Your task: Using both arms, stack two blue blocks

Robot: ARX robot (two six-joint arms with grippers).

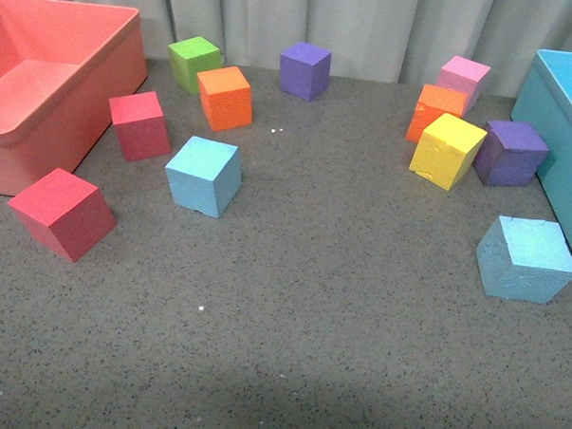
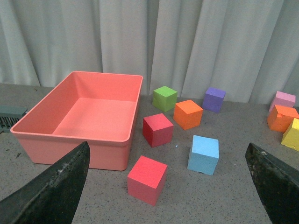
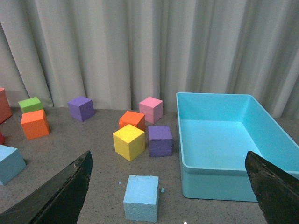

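Note:
Two light blue blocks lie apart on the grey table. One blue block (image 1: pixel 204 176) sits left of centre, the other blue block (image 1: pixel 526 258) at the right, close to the turquoise bin. Neither arm shows in the front view. My left gripper (image 2: pixel 170 189) is open and empty, held back from the table; the left blue block (image 2: pixel 203 154) lies ahead between its fingers (image 2: pixel 51 191), beyond a red cube. Open and empty too, my right gripper (image 3: pixel 170 191) has the right blue block (image 3: pixel 141 198) ahead of it, nearer one finger (image 3: pixel 60 193). The left block (image 3: pixel 10 163) shows at that view's edge.
A salmon bin (image 1: pixel 111 83) stands at the far left and a turquoise bin (image 1: pixel 555 141) at the far right. Red cubes (image 1: pixel 62 212) (image 1: pixel 140 125), orange (image 1: pixel 225 98), green (image 1: pixel 194 62), purple (image 1: pixel 305 70) (image 1: pixel 510 153), yellow (image 1: pixel 447 150) and pink (image 1: pixel 464 78) cubes lie scattered. A curtain closes the back.

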